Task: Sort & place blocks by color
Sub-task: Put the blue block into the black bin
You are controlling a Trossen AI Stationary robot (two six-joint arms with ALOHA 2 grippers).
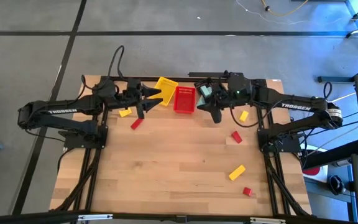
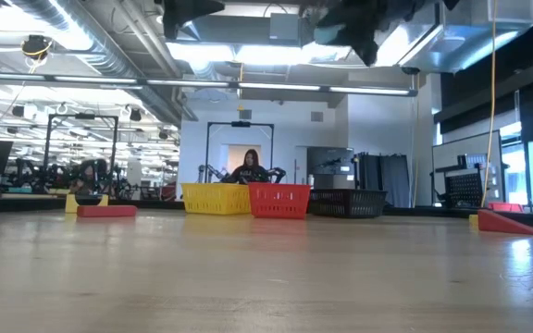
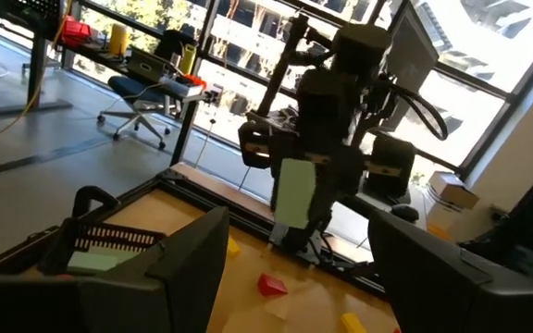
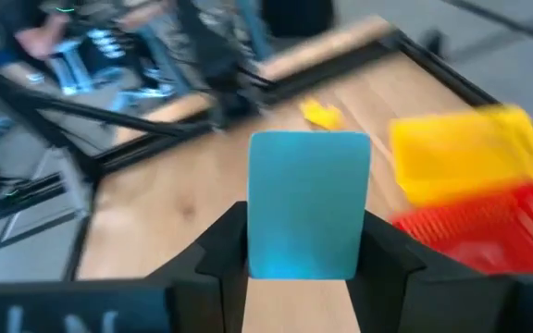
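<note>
Clamped between the two dark fingers of the right gripper, a teal block is held raised above the table near its far edge, just beside the red basket; the block reads as a flat, smooth, matte slab with rounded corners. The left gripper is held with its jaws spread and nothing between them, near the far edge by the yellow basket. Sorting is judged to be at an early stage: no red or yellow block can be made out inside the slatted plastic baskets, while red blocks and yellow blocks are left scattered on the pale wooden table, mostly toward its right edge, with two more near the left arm. Cubes and short bars are both seen.
</note>
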